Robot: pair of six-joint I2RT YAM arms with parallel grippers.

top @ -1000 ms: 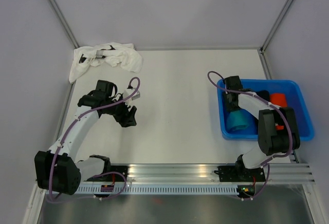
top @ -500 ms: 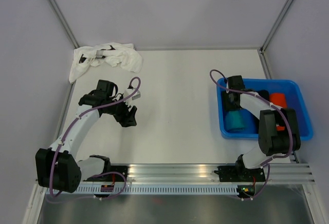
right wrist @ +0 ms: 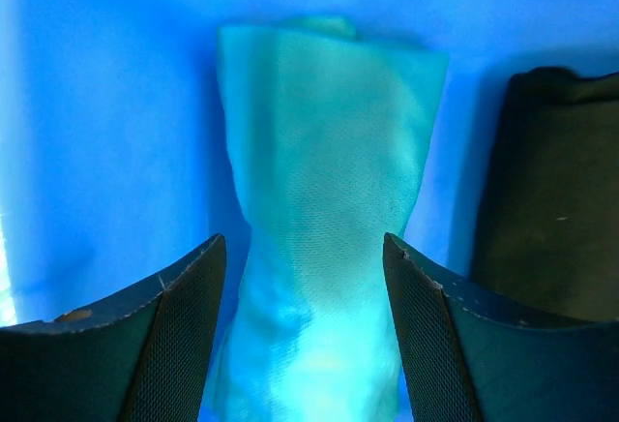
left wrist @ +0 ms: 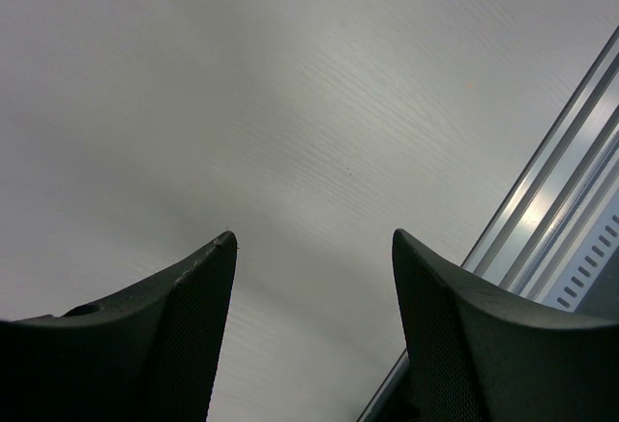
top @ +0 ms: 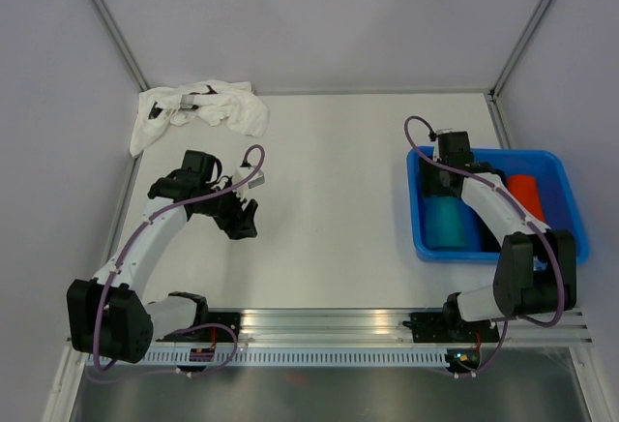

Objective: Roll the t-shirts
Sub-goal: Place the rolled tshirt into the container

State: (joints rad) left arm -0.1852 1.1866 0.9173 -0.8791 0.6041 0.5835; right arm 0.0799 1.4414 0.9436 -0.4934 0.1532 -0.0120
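A rolled teal t-shirt [top: 447,224] lies in the left part of the blue tub [top: 503,255]. My right gripper [top: 441,186] hovers over the roll's far end, open. In the right wrist view its jaws stand on either side of the teal roll [right wrist: 324,180] without gripping it. A black roll [right wrist: 546,209] lies beside the teal one, and an orange-red roll [top: 527,193] sits further right in the tub. A white t-shirt [top: 203,107] lies crumpled at the table's back left corner. My left gripper [top: 242,222] is open over bare table [left wrist: 290,103], holding nothing.
The tub stands at the table's right edge, next to the frame post [top: 498,112]. An aluminium rail [top: 329,325] runs along the near edge and shows in the left wrist view [left wrist: 556,199]. Grey walls close in the back and both sides.
My right gripper has opened, letting go of the teal roll, and drawn back toward the tub's far end. The left arm has not moved.
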